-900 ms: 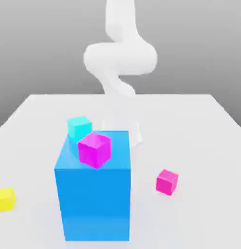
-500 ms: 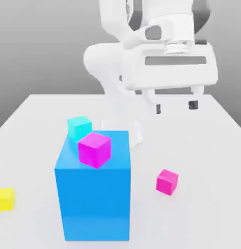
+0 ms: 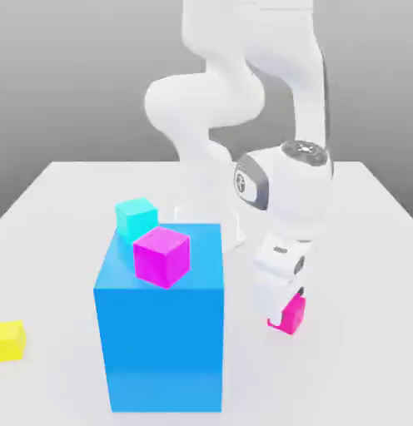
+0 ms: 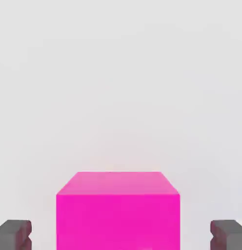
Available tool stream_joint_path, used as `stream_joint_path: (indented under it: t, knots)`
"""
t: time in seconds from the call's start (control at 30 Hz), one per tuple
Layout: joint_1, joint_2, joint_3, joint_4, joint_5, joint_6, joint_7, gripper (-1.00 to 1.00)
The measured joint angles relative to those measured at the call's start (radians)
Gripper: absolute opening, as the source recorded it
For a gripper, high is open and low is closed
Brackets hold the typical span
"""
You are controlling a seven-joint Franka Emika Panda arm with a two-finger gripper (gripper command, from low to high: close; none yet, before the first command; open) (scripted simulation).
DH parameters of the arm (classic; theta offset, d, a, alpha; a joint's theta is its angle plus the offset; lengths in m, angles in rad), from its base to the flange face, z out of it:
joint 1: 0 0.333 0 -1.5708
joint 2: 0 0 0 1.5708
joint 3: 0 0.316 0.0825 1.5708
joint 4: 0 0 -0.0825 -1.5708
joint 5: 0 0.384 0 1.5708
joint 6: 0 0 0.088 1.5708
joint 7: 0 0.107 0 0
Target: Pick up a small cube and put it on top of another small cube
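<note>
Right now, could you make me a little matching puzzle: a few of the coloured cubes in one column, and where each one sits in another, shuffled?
Things:
1. hot-pink cube
2. purplish-magenta cube
3. yellow cube
4. cyan cube

Places:
A. on top of the big blue cube, at the back
B. between the open fingers of the gripper, touched by neither
C. on top of the big blue cube, at the front
D. at the exterior view's far left edge of the table

Pairs: 1-B, 2-C, 3-D, 4-A
</note>
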Motion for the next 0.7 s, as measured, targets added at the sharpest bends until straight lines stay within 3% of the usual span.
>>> stream_joint_path:
  t: [0.23, 0.5, 0.7]
  knots:
    - [-0.003, -0.023, 0.003, -0.004, -0.003, -0.02, 0.003, -1.0]
    - [-0.014, -0.288, 0.036, -0.049, 0.053, -0.24, -0.037, -1.0]
    - [-0.052, -0.397, 0.029, 0.027, 0.059, -0.422, 0.078, -1.0]
